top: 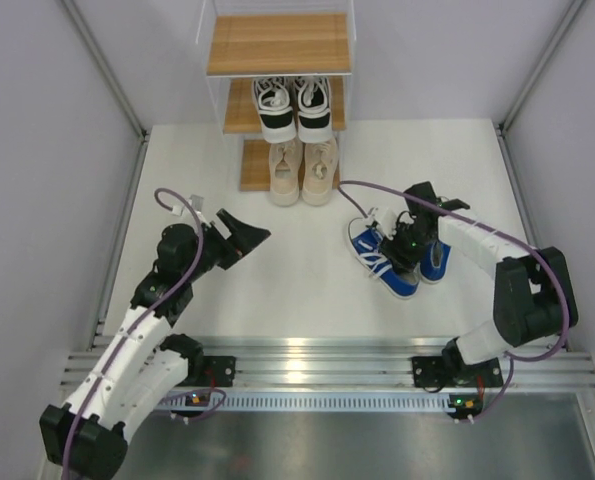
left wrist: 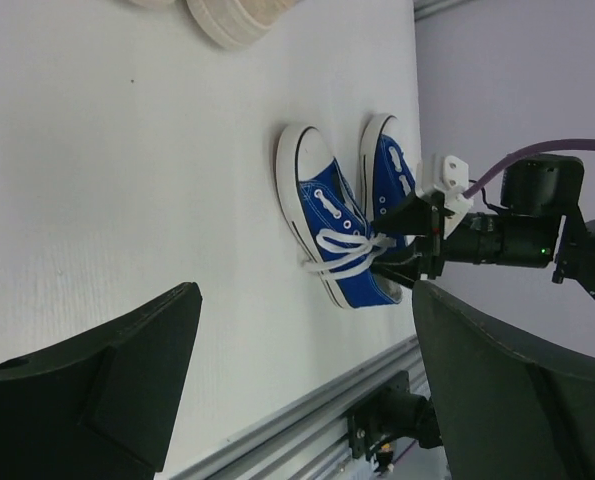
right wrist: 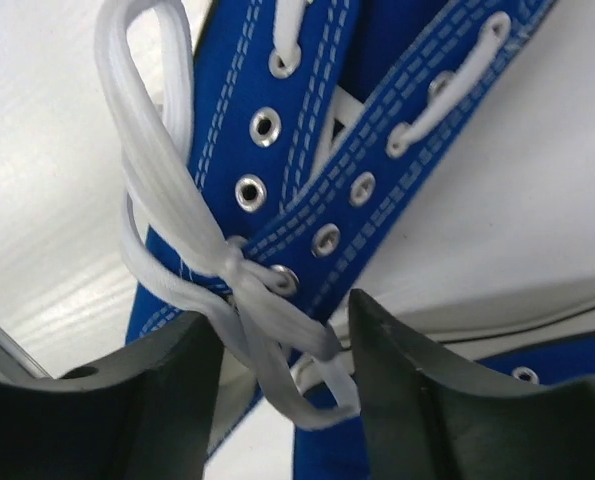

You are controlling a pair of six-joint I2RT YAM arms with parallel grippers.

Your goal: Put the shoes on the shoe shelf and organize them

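Two blue shoes [top: 382, 262] lie side by side on the white table, right of centre. My right gripper [top: 405, 250] is down on the left blue shoe [right wrist: 307, 120]. Its jaws stand apart, open, with the white lace knot [right wrist: 239, 275] and the edge of the eyelet flap between them [right wrist: 277, 320]. My left gripper [top: 252, 235] hangs wide open and empty over the table's left half, facing the blue pair [left wrist: 332, 225]. The shoe shelf [top: 277, 45] stands at the back. A black-and-white pair [top: 295, 105] is on its middle board and a beige pair [top: 302, 170] on the lowest.
The shelf's top board carries nothing. Grey walls close in the table on both sides. A metal rail [top: 307, 350] with the arm bases runs along the near edge. A purple cable [top: 362, 195] arcs over the table by the right arm.
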